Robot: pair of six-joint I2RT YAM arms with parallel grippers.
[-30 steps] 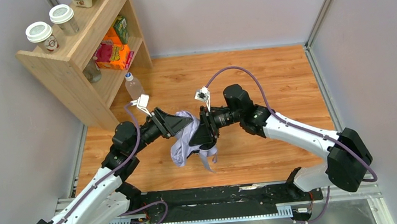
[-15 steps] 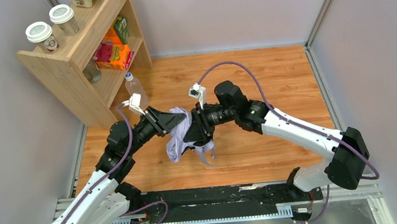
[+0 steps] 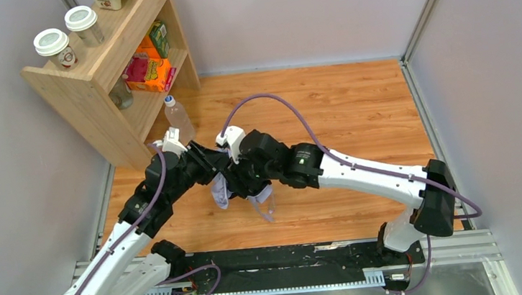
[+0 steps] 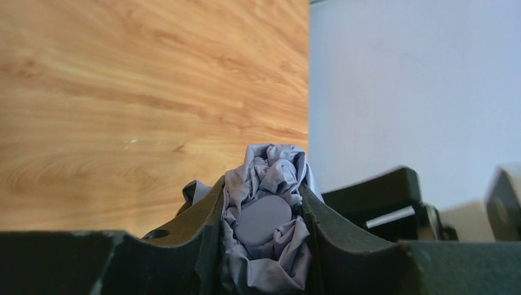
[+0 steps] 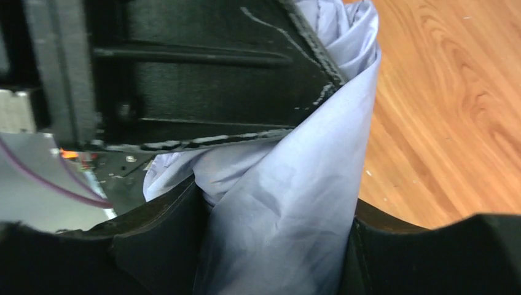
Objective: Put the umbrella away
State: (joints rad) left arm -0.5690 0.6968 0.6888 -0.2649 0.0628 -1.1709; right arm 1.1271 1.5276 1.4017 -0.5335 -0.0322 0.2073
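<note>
Top external view: the umbrella [image 3: 220,193] hung bunched between both arms, above the wooden surface [image 3: 355,109] and near the shelf [image 3: 103,76]; its strap loop [image 3: 267,206] dangled below.
Left end effector [image 4: 263,209]: pressed in on the umbrella, with crumpled cloth and a round grey cap [image 4: 263,220] wedged between its fingers [image 4: 203,227].
Right end effector [image 5: 276,246]: loose cloth filled the gap and touched both sides, a pinch on fabric only.
Handling: probably light; the cloth looked soft and slippery, apt to slide or unfurl; the stiff shaft was hidden.
Where to hold: judged best around the bundle's firm core near the cap, not on a loose fold alone.
</note>
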